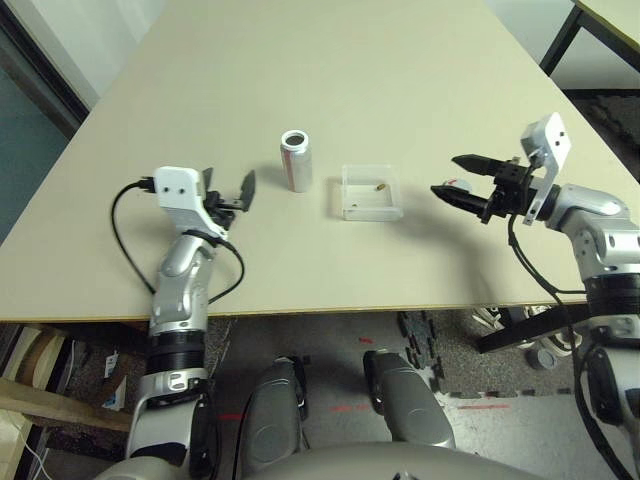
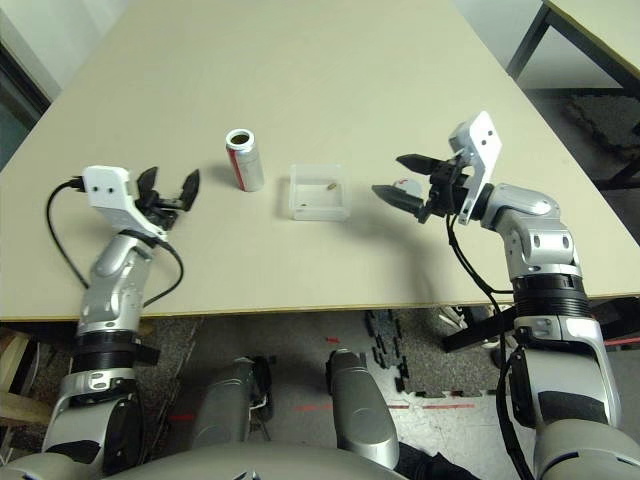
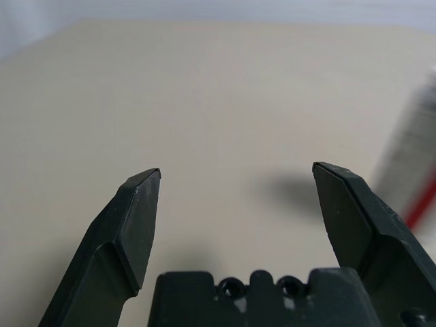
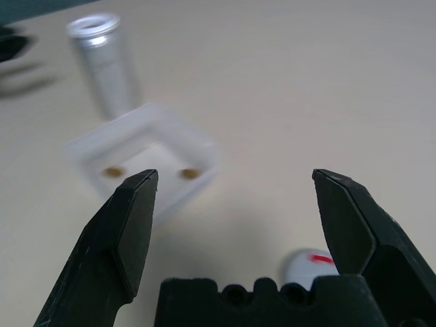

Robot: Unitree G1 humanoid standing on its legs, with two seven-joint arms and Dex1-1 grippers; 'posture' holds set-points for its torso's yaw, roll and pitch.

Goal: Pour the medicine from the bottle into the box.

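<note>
The silver bottle [image 1: 296, 160] stands upright near the middle of the table, its mouth uncovered. Just to its right lies the clear square box [image 1: 372, 192], with the medicine [image 1: 381, 187] inside as a tiny brownish piece. The right wrist view shows two such pieces [image 4: 190, 174] on the box floor [image 4: 146, 160]. My left gripper [image 1: 230, 180] hovers open left of the bottle, holding nothing. My right gripper [image 1: 447, 175] is open right of the box. The round grey lid [image 4: 310, 266] with its red mark lies on the table just beneath that gripper.
The beige table [image 1: 330, 70] stretches far behind the objects. Its front edge runs close below both grippers. A black cable [image 1: 125, 240] loops beside my left forearm. Another table's dark leg [image 1: 560, 40] stands off to the far right.
</note>
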